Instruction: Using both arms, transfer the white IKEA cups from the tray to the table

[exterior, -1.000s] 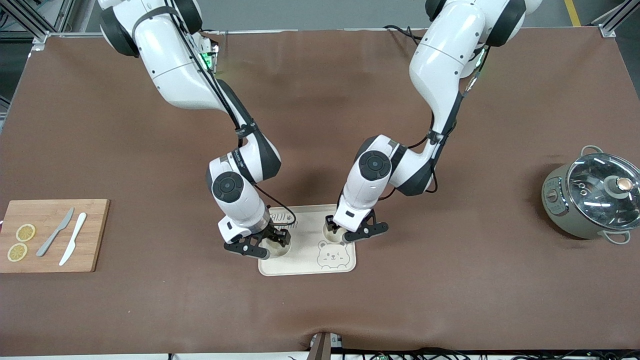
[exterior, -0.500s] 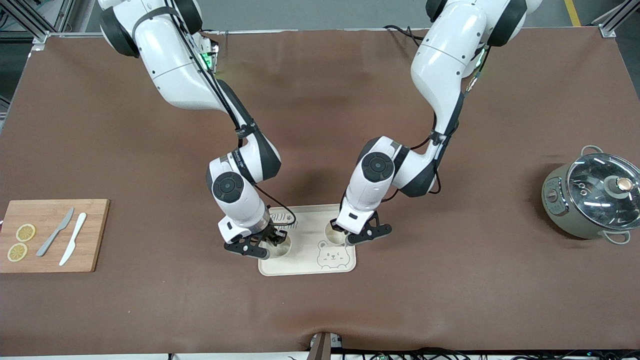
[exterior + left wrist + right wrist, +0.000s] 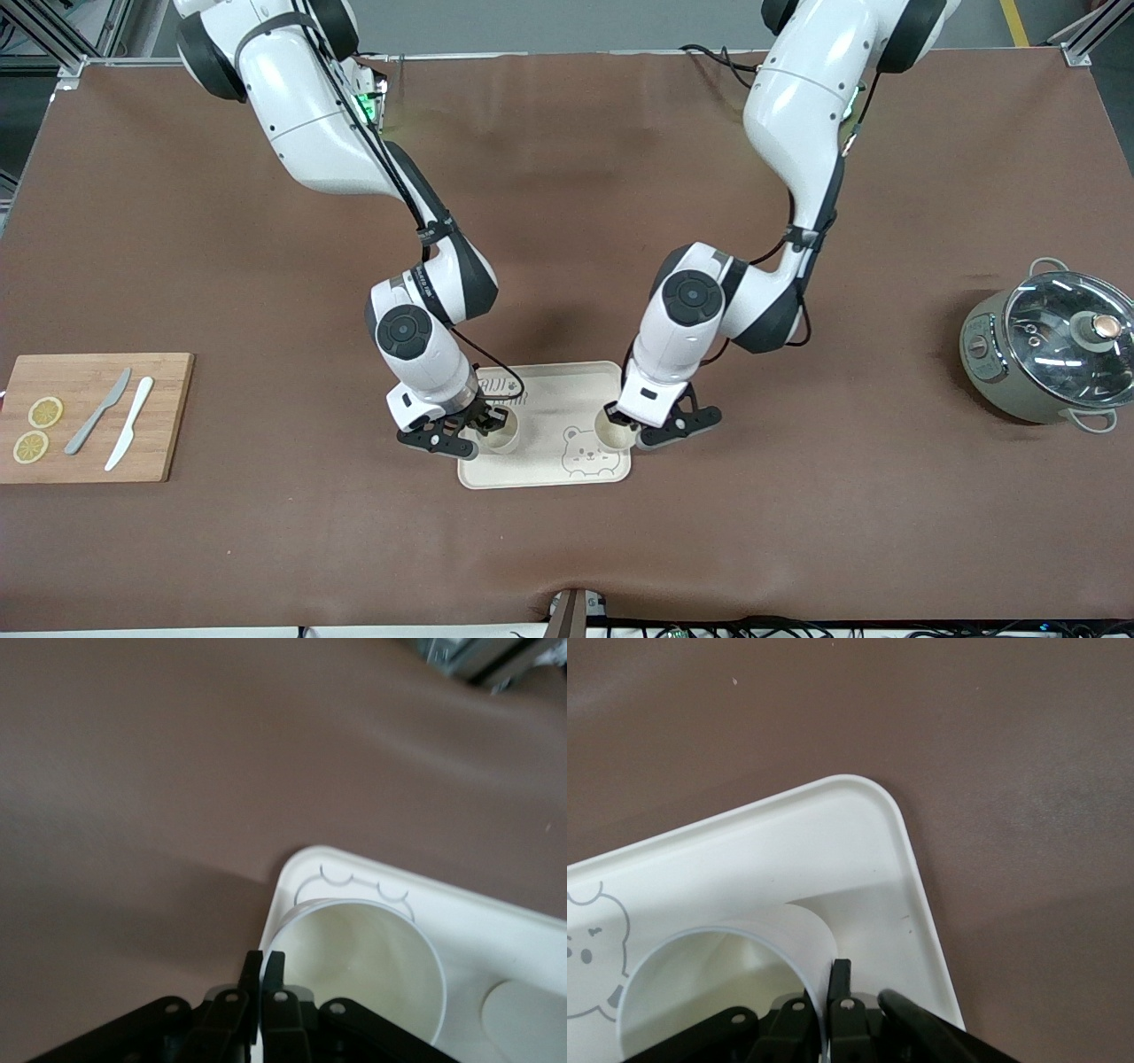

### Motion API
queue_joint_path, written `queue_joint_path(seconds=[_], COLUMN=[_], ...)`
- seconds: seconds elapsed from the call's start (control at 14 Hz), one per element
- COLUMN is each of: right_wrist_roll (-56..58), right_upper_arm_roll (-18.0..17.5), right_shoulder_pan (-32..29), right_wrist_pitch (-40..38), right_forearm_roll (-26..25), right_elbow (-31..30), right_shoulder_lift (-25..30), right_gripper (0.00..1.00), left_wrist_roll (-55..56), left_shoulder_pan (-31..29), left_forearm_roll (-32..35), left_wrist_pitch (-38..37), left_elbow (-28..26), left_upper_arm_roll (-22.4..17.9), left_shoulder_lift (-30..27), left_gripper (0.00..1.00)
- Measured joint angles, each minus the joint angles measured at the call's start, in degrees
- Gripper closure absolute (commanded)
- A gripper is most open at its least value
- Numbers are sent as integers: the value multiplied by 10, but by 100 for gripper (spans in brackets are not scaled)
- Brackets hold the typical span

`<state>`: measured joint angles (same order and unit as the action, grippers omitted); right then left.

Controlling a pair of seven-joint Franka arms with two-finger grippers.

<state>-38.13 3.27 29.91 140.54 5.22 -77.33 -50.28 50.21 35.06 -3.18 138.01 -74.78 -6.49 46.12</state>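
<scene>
In both hands (image 3: 620, 427) (image 3: 483, 430), pinched cup rims (image 3: 372, 943) (image 3: 718, 979)

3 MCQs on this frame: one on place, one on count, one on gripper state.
1. Where are the two white cups?
A. over the tray
B. on the cutting board
C. in the pot

2. How many lemon slices lie on the cutting board?
A. one
B. two
C. four

3. What is the left gripper doing?
A. open, over bare table
B. shut, holding nothing
C. shut on a cup's rim

Key:
1 A: both cups sit within the tray outline.
2 B: two slices on the cutting board.
3 C: the left gripper pinches the cup wall; the right gripper does likewise.
</scene>
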Motion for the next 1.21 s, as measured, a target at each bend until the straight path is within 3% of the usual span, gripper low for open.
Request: queue_joint_path(seconds=[0.14, 0.36, 0.64, 0.93, 1.21], right_wrist_roll=[0, 0, 26, 163, 320], right_upper_arm_roll=[0, 3, 13, 14, 14], right_shoulder_pan=[0, 0, -24, -102, -189], right_wrist_pitch=[-22, -118, -260, -363, -405], right_forearm_roll=[0, 0, 0, 1, 2], right_elbow=[11, 38, 62, 62, 61], right_shoulder_lift=[4, 26, 105, 174, 186], right_gripper=[100, 100, 100, 100, 100], left_wrist_roll=[0, -10, -54, -83, -146], left_shoulder_pan=[-15, -51, -100, -144, -191], left_forearm_roll=[1, 8, 9, 9, 10], left_wrist_pitch=[-11, -30, -88, -117, -127], left_elbow=[0, -1, -3, -6, -11], left_upper_arm_roll=[-9, -11, -12, -12, -12], left_shoulder_lift=[-19, -28, -27, -27, -27], left_gripper=[100, 100, 100, 100, 100])
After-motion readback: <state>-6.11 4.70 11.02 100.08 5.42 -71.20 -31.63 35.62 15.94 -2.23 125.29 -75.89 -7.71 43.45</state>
